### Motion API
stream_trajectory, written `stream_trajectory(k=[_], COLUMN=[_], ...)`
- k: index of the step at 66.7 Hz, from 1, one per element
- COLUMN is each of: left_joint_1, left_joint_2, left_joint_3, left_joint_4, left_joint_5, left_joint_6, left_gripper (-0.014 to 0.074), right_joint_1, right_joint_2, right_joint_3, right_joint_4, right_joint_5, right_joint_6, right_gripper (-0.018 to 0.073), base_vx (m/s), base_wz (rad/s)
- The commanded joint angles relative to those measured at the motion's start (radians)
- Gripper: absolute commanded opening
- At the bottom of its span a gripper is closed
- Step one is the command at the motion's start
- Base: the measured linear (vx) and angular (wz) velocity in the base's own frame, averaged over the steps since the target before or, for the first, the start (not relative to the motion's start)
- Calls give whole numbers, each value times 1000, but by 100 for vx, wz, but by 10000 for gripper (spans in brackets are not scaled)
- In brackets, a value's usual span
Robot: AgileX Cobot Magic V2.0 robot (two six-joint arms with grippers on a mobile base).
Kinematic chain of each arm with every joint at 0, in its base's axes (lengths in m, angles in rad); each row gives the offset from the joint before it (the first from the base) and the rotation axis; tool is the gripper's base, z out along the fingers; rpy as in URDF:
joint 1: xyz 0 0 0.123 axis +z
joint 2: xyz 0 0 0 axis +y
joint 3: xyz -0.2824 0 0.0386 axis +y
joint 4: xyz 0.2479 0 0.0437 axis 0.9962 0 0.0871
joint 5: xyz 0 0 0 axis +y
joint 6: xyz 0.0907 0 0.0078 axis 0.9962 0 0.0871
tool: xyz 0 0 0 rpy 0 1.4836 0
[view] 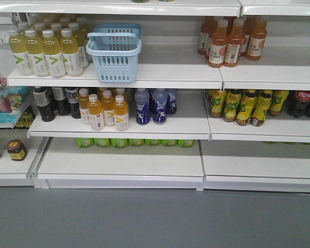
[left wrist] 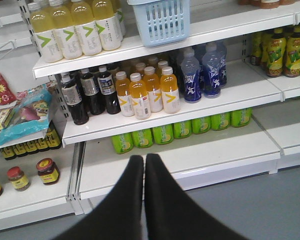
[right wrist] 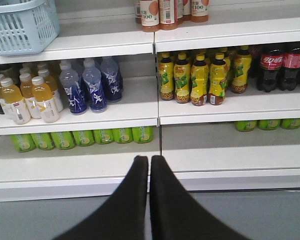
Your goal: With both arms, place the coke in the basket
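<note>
The coke is in view in the front and right wrist views. The pale blue basket (view: 113,54) stands on the upper shelf, beside rows of yellow drink bottles; its lower part shows in the left wrist view (left wrist: 162,20) and a corner in the right wrist view (right wrist: 20,27). My left gripper (left wrist: 144,157) is shut with nothing between its black fingers, held back from the shelving in front of the lowest shelf. My right gripper (right wrist: 149,159) is likewise shut and empty, facing the bottom shelf edge. Neither arm appears in the front view.
Dark cola bottles with red labels (right wrist: 275,65) stand at the right end of the middle shelf (view: 305,103). Orange juice bottles (view: 106,109), blue bottles (view: 151,106) and yellow-green bottles (right wrist: 197,80) fill that shelf. Green cans (left wrist: 165,134) lie below. Grey floor (view: 155,217) fronts the shelving.
</note>
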Motion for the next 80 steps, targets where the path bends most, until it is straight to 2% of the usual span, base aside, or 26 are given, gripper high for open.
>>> stream_trajectory(k=[1, 80], left_joint_1=[1, 1], left_joint_2=[-19, -19], left_joint_3=[-1, -1], left_joint_4=[-3, -3], left_joint_5=[-64, -64], left_joint_6=[-10, -10], left_gripper=[-6, -6], right_joint_1=[-7, -7], right_joint_2=[-18, -18], right_joint_3=[11, 11], right_joint_4=[-7, -7], right_joint_5=[-70, -70], right_joint_6=[-8, -8], right_gripper=[-4, -4], base_vx=[14, 17], base_wz=[-17, -2])
